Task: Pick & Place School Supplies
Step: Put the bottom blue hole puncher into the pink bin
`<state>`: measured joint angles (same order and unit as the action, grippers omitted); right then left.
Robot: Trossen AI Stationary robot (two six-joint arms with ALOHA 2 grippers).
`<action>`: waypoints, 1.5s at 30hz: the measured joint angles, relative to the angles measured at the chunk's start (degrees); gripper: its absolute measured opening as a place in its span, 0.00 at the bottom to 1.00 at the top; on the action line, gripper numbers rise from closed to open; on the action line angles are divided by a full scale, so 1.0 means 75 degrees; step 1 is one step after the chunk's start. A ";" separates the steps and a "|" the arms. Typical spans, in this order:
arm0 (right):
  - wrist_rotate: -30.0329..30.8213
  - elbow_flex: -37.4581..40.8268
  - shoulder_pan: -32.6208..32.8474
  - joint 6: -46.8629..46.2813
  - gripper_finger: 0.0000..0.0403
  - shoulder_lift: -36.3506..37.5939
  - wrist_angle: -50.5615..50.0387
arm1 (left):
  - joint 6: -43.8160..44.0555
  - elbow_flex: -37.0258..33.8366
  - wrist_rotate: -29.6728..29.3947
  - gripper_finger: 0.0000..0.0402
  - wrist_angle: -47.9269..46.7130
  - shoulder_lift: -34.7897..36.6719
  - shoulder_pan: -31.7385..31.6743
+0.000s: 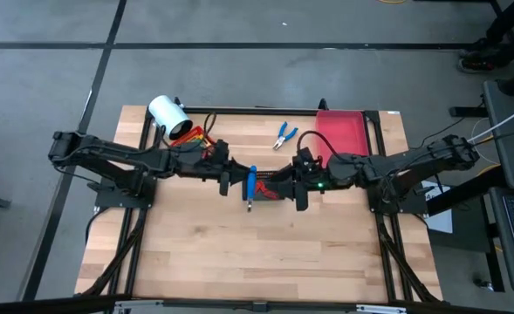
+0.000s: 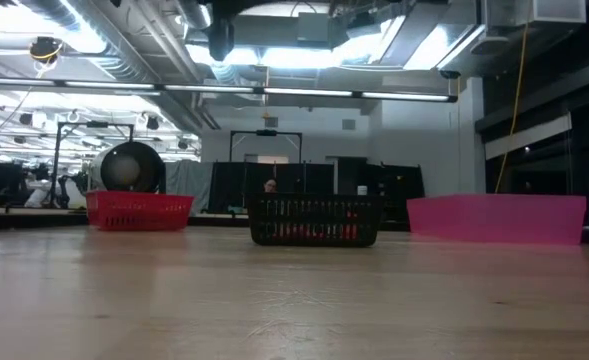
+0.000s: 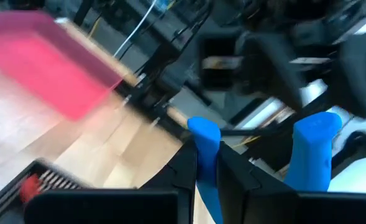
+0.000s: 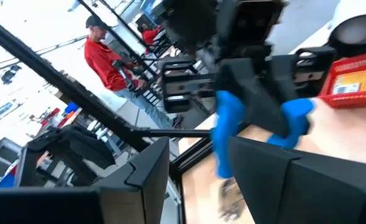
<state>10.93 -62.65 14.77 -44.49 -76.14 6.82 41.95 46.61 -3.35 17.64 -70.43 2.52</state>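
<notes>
The left tool [image 1: 239, 181] is clamped on a blue-handled plier-like tool [image 1: 251, 185], held up at the centre of the high view, over the left end of the black tray [image 1: 272, 190]. The right tool [image 1: 301, 183] faces it from the tray's right side with its fingers spread and nothing between them.

The main risk, as I judge it, is the grip itself: in the left wrist view the fingers [image 3: 232, 180] pinch only one blue handle [image 3: 202, 149] while the other [image 3: 312, 152] stands free, so the pliers could swing or slip out (a pivoted thing held by one leg rarely stays put). The two tools are near each other over the tray, so a careless move could knock one against the other.

A second pair of blue-handled pliers [image 1: 284, 134] lies on the counter [image 1: 239, 253] above centre, between the red basket [image 1: 191, 138] at upper left and the pink-red tray [image 1: 344, 131] at upper right. A white roll [image 1: 167, 114] rests at the basket. In the right wrist view a person in red [image 4: 108, 56] stands beyond the counter, well clear.
</notes>
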 joint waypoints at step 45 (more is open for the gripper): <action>-0.0637 0.0000 -0.0628 0.0700 0.10 -0.0236 0.0031 | -0.3220 0.1346 0.0286 0.36 -0.0422 0.1045 -0.0981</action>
<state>6.16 -62.65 10.05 -39.24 -77.91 7.05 17.81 56.71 -1.20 14.47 -62.60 -4.84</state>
